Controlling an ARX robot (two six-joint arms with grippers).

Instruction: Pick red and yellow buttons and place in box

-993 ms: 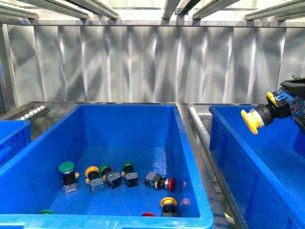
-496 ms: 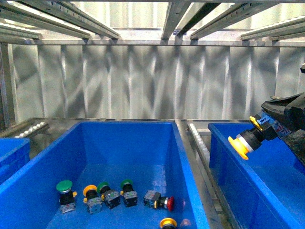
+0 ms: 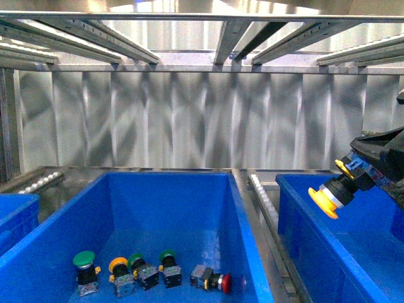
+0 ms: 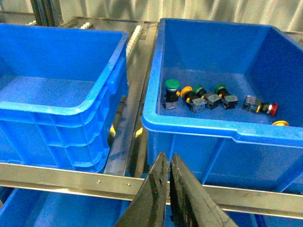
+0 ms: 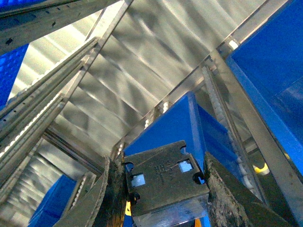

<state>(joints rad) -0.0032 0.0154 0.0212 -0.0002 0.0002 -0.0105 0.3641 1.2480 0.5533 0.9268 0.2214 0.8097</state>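
Note:
At the right edge of the front view my right gripper (image 3: 356, 173) is shut on a yellow button (image 3: 328, 197), held cap-down and tilted over the near-left part of the blue box (image 3: 297, 189). In the right wrist view the button's black body (image 5: 163, 177) sits clamped between the two fingers. The middle blue bin (image 3: 246, 208) holds a red button (image 3: 224, 283), another yellow button (image 3: 118, 264) and green-capped switches (image 3: 83, 259). My left gripper (image 4: 165, 161) is shut and empty, low in front of that bin, whose red button (image 4: 273, 109) also shows.
An empty blue bin (image 4: 61, 109) stands left of the middle one. Roller rails (image 3: 262, 189) run between the bins. A metal bar (image 4: 71, 177) crosses in front of them. A corrugated metal wall (image 3: 189, 120) closes the back, with beams (image 3: 233, 38) overhead.
The front view has tilted upward, so the bins sit lower in the picture. My right gripper keeps hold of the yellow button and has shifted slightly left and down over the right box.

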